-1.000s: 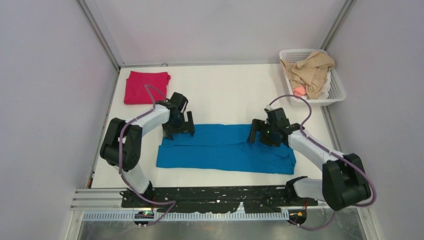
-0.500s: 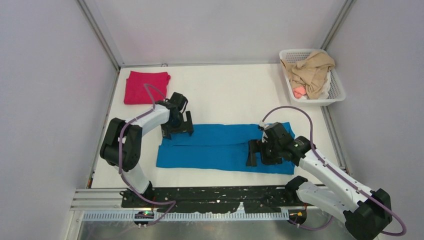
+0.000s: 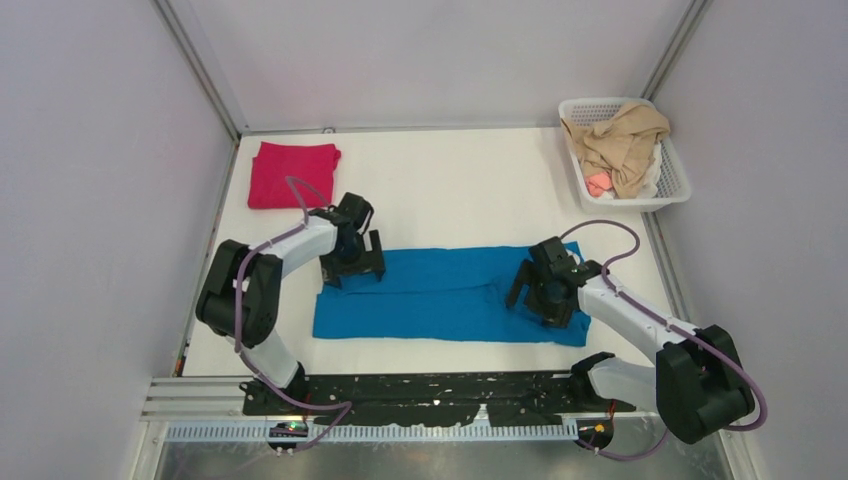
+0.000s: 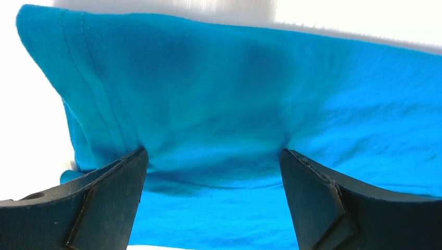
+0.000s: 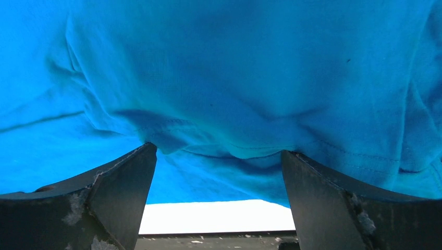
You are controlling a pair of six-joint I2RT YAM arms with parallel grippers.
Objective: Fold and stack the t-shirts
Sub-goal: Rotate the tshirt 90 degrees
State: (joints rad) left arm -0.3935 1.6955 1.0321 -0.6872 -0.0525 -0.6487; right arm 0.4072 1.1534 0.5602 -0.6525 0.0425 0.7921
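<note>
The bright blue t-shirt lies folded into a long strip across the middle of the table. My left gripper is open and sits down on the strip's far left corner; blue cloth fills the gap between its fingers. My right gripper is open and rests on the strip's right part, near its front edge, over a wrinkled hem between its fingers. The crimson t-shirt lies folded at the far left corner, apart from both grippers.
A white basket with beige and pink cloth stands at the far right. Grey walls close in the table on three sides. A black rail with the arm bases runs along the near edge.
My right gripper moved from the strip's far edge toward its near edge, then a little to the right. The left gripper shifted only slightly toward me.
</note>
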